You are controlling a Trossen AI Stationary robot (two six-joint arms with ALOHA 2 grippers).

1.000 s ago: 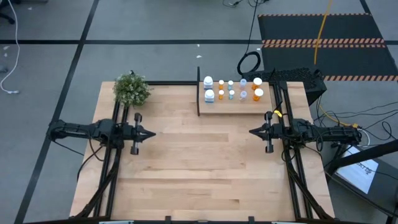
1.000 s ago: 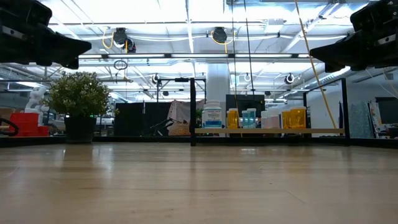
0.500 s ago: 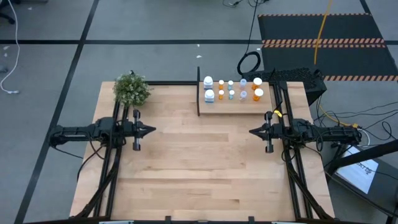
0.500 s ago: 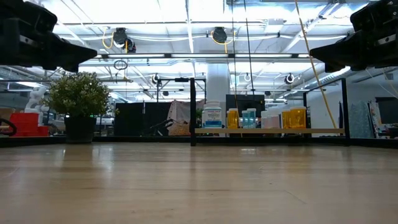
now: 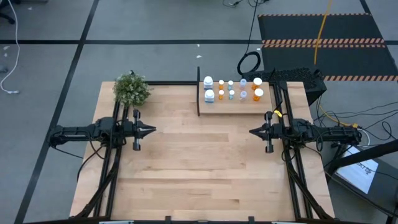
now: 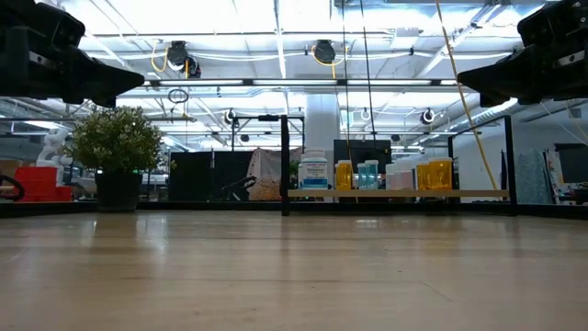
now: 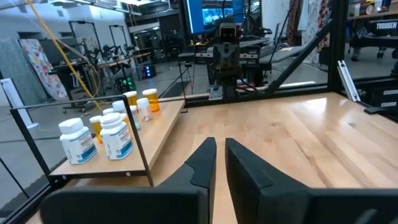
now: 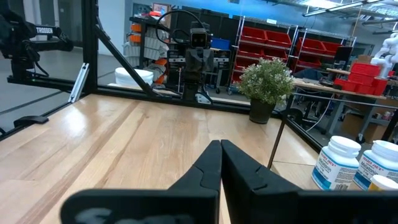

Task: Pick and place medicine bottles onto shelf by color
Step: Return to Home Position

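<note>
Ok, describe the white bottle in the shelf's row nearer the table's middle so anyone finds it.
In the high view, find the light wooden shelf at the table's top edge, right of the plant. By its black post stand two white ones; pick the white bottle nearer the table's middle. Its row neighbour is a smaller orange bottle.

Ten medicine bottles (image 5: 231, 94) upright, two rows (grouped by colour), on wooden shelf (image 5: 236, 106).

"TROSSEN" in white on a dark arm (image 7: 379, 26) beyond the table (image 7: 298, 137), again on a second dark arm (image 8: 38, 31), labels on the medicine bottles (image 7: 117, 138) unreadable.
</note>
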